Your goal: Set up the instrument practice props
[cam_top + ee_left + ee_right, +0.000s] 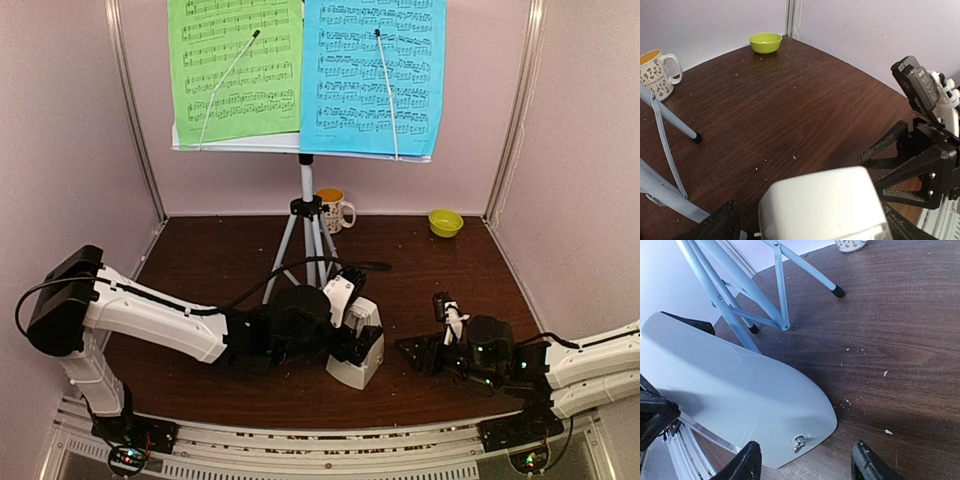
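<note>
The music stand (300, 145) rises at the back on its silver tripod (306, 225), holding the green sheet (235, 65) and the blue sheet (372, 75). The white metronome (358, 358) stands on the table in front of the tripod. My left gripper (350, 340) is open with its jaws on either side of the metronome's top (825, 205), and a gap shows at the left finger (725, 222). My right gripper (418, 352) is open just right of the metronome (730, 395). Its fingers (747, 462) flank the corner that carries the winding key (800, 441).
A patterned mug (335, 210) stands behind the tripod and a small green bowl (445, 222) sits at the back right. Both also show in the left wrist view, the mug (657, 72) and the bowl (765, 42). The tripod legs (780, 295) spread close behind the metronome.
</note>
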You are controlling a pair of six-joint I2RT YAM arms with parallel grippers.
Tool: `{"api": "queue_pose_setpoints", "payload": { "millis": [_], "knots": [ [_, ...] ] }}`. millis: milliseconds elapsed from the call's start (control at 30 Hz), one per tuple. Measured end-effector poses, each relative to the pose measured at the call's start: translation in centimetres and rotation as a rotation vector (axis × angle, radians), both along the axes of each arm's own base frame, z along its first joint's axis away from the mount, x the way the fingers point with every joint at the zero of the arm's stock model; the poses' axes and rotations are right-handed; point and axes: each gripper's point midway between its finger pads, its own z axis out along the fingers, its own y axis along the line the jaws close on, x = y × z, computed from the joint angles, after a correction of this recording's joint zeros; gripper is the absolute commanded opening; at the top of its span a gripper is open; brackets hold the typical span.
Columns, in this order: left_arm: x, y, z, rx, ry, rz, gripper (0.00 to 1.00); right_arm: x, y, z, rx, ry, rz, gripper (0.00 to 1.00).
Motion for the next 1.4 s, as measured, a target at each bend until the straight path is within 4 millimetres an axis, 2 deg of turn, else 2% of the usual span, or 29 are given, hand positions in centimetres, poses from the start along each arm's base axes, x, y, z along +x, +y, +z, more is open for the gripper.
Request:
{"api": "queue_pose_setpoints", "payload": {
  "millis": [233, 367, 467, 567, 700, 833, 1033, 1133, 1233, 1400],
  "knots": [
    [0.4, -0.6, -2.1, 0.055, 0.012, 0.014, 0.75, -0.5, -1.5, -2.8, -0.063, 0.011, -0.01, 0.61],
    [0.5, -1.1, -2.2, 0.065, 0.016, 0.019, 0.67, -0.5, -1.5, -3.0, -0.069, 0.011, -0.009, 0.59],
    [0.6, -1.1, -2.1, 0.066, 0.01, 0.023, 0.51, -0.3, -1.6, -2.9, -0.067, -0.002, -0.015, 0.57],
    [0.6, -1.2, -2.0, 0.068, 0.006, 0.024, 0.41, -0.1, -1.8, -2.8, -0.067, -0.014, -0.03, 0.55],
    [0.3, -1.3, -1.8, 0.101, -0.019, 0.021, 0.35, -0.1, -2.5, -3.0, -0.069, -0.026, -0.052, 0.54],
    [-0.2, -1.7, -0.7, 0.165, -0.079, 0.02, 0.29, 0.0, -3.1, -2.1, -0.029, -0.068, -0.072, 0.54],
    [0.4, -2.6, 3.7, 0.198, -0.192, 0.061, 0.26, 0.1, -3.3, -0.4, 0.004, -0.151, -0.071, 0.54],
    [0.9, -2.6, 5.0, 0.214, -0.231, 0.081, 0.26, 0.2, -3.2, 0.3, 0.007, -0.187, -0.063, 0.55],
    [1.1, -2.4, 5.6, 0.243, -0.264, 0.092, 0.25, 0.2, -2.7, 0.6, 0.006, -0.217, -0.047, 0.57],
    [1.2, -2.3, 6.2, 0.279, -0.298, 0.096, 0.25, -0.1, -1.6, -0.2, -0.032, -0.22, 0.0, 0.58]
  ]
}}
